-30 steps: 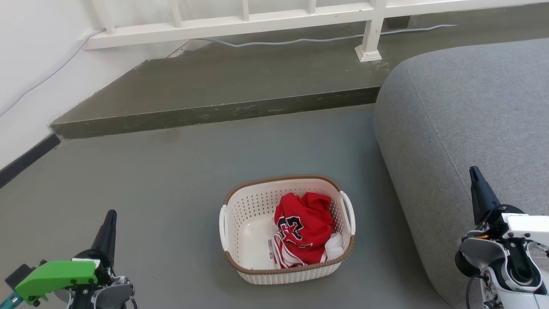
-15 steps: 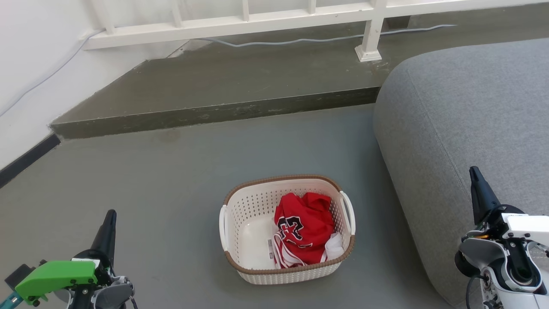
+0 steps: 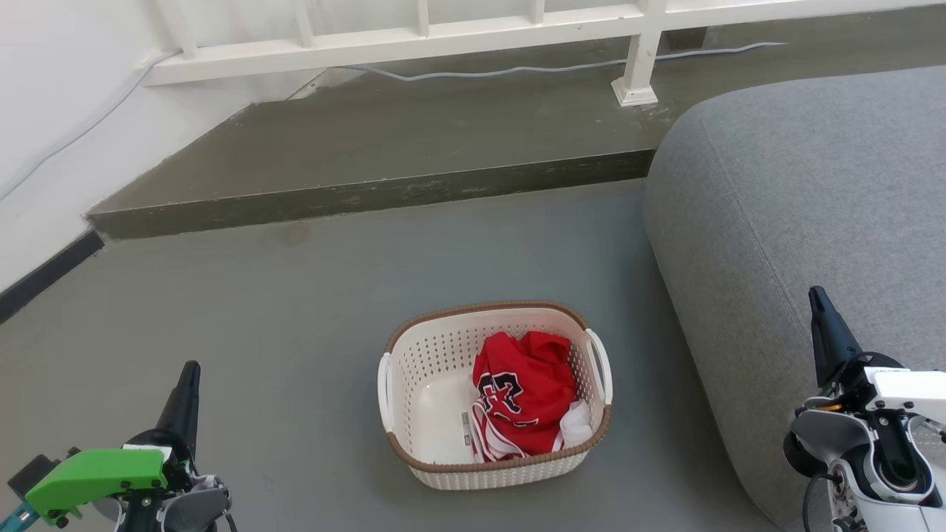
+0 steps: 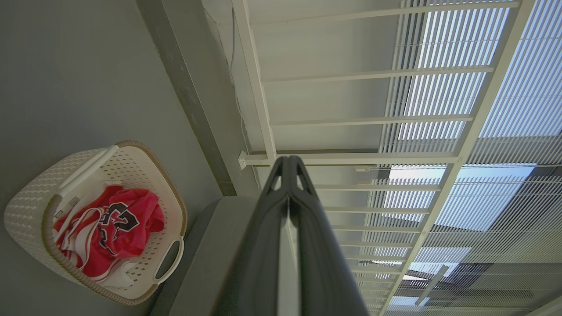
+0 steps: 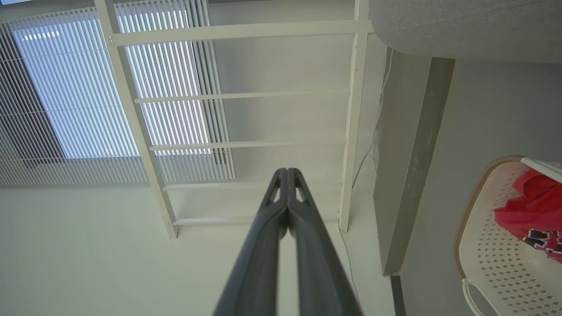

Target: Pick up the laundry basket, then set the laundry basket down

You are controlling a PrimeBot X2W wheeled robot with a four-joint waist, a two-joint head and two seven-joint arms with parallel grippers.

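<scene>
The laundry basket [image 3: 436, 355], cream-white with perforated walls, a brown rim band and two white side handles, stands upright on the grey floor at the lower middle of the head view. A red jersey [image 3: 525, 395] lies bunched in its right half. The basket also appears at the lower left of the left wrist view [image 4: 26, 210] and at the right edge of the right wrist view [image 5: 491, 250]. My left gripper [image 3: 191, 367] is shut and holds nothing, well left of the basket. Well to the basket's right, over the sofa, my right gripper [image 3: 815, 292] is shut and holds nothing. Both fingertip pairs meet in the wrist views [image 4: 288, 159] [image 5: 286, 170].
A large grey sofa cushion [image 3: 805, 199] fills the right side, close to the basket. A raised dark step [image 3: 369, 193] crosses behind the basket, with a white railing [image 3: 414, 41] and a cable [image 3: 517, 70] on it. A white wall [image 3: 52, 125] stands at the left.
</scene>
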